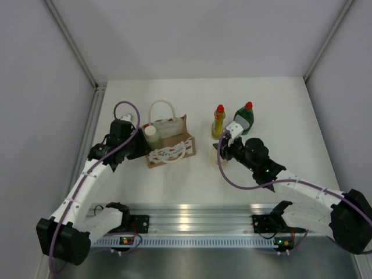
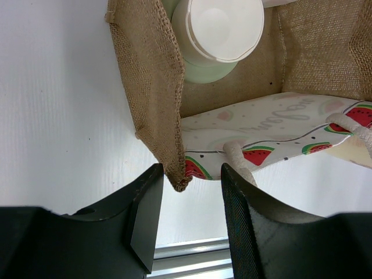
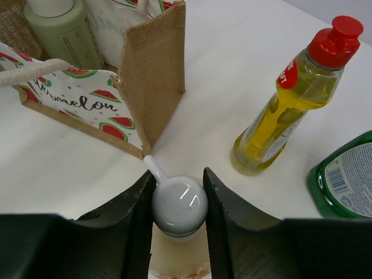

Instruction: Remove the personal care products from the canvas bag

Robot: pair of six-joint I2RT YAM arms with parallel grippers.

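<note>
- Closest to the right wrist camera, the right pincer (image 3: 179, 177) is clenched on the rounded grey head of the cream pump bottle (image 3: 180, 206), 1 finger on each side.
- The pump's thin spout points at the canvas bag (image 3: 154, 75), and its tip is just beside the bag's near corner. The bottle is outside the bag.
- I cannot tell whether its base rests on the tabletop (image 1: 279, 104).
- 2 other bottles stand upright outside the bag, to its right: the slim yellow bottle (image 1: 218, 122) with a red cap, and just beside it the dark green bottle (image 1: 244, 119), also red-capped.
- The bag stands upright with its mouth open, its watermelon-print front facing the arms. Its cream handle (image 1: 161, 107) loops up at the back.
- 1 product is inside the bag: the pale olive bottle (image 2: 218, 29) with a white cap, upright in the left corner.
- The left pincer (image 2: 189, 186) is released. Its fingers are spread to either side of the bag's front left corner, and a gap shows on both sides of the burlap edge.
</note>
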